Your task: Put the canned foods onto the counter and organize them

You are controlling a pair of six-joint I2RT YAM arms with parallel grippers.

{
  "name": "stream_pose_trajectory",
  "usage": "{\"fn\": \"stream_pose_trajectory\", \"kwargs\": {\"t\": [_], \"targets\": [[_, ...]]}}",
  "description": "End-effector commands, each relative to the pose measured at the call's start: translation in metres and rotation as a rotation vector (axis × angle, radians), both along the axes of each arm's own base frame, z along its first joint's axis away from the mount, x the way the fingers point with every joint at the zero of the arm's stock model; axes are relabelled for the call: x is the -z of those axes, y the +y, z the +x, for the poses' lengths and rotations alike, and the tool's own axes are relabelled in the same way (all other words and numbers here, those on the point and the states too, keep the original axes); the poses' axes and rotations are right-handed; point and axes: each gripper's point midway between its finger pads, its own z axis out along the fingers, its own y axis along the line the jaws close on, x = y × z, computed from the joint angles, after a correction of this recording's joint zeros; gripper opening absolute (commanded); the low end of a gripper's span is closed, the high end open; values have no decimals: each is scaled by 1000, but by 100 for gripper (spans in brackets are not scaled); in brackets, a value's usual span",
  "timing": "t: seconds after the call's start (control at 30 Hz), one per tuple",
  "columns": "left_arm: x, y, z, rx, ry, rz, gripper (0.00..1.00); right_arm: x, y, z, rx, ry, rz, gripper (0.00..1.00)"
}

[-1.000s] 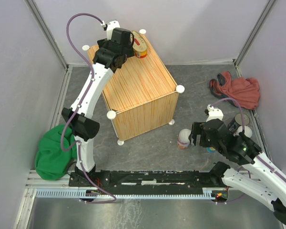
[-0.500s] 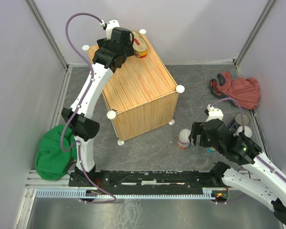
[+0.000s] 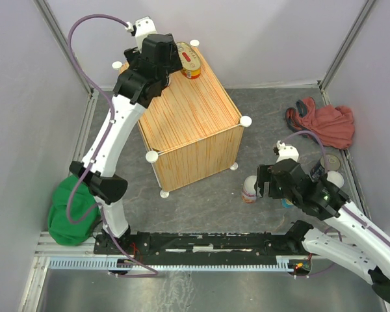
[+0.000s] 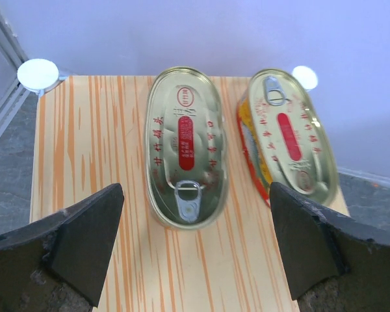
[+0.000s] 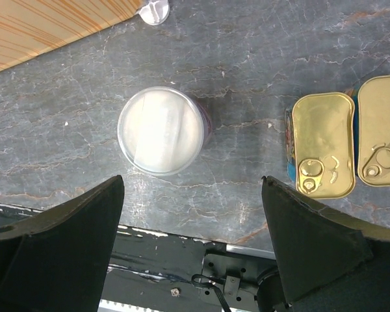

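Observation:
Two oval gold cans with red labels lie side by side at the far end of the wood-grain counter (image 4: 71,162), one (image 4: 185,146) left of the other (image 4: 289,136). My left gripper (image 4: 195,250) hovers open and empty just in front of and above them; in the top view it (image 3: 174,62) partly hides the cans (image 3: 191,60). My right gripper (image 5: 192,240) is open and empty above the floor, near a white-lidded can (image 5: 160,130). Two rectangular gold cans (image 5: 322,153) (image 5: 381,130) lie to its right. The dark round can (image 3: 329,161) and second white-lidded can (image 3: 335,179) sit at the far right.
The counter (image 3: 188,123) stands mid-floor with white knobs (image 3: 246,120) at its corners. A red cloth (image 3: 325,123) lies at the back right and a green cloth (image 3: 68,208) at the front left. Grey walls close in the floor.
My left arm has swung its elbow left and drawn the gripper slightly back from the oval cans. My right gripper has barely moved.

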Motion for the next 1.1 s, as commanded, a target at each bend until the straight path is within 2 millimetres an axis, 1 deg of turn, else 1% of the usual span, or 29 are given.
{"fn": "stream_pose_trajectory", "kwargs": {"t": [0.0, 0.07, 0.1, 0.2, 0.37, 0.43, 0.57, 0.73, 0.83, 1.07], "targets": [[-48, -1, -24, -28, -138, -57, 99, -13, 9, 10, -6, -47, 35, 94], [-55, -8, -35, -21, -158, -53, 99, -11, 10, 11, -7, -43, 33, 95], [-62, -9, -42, -20, -177, -61, 99, -9, 11, 12, -8, -40, 32, 95], [-69, -22, -62, 6, -207, -72, 99, -5, 13, 13, -9, -30, 28, 95], [-72, -46, -102, 62, -232, -83, 99, 0, 18, 16, -13, -16, 20, 95], [-69, -56, -116, 91, -232, -76, 99, 3, 20, 16, -19, -5, 18, 96], [-63, -72, -139, 145, -218, -70, 99, 10, 24, 17, -28, 19, 8, 97], [-44, -90, -167, 199, -188, -67, 99, 19, 26, 19, -28, 35, -6, 98], [-35, -96, -181, 224, -175, -73, 99, 21, 28, 21, -26, 36, -7, 98], [-28, -106, -204, 267, -156, -74, 99, 34, 32, 24, -10, 50, -10, 98]]}}
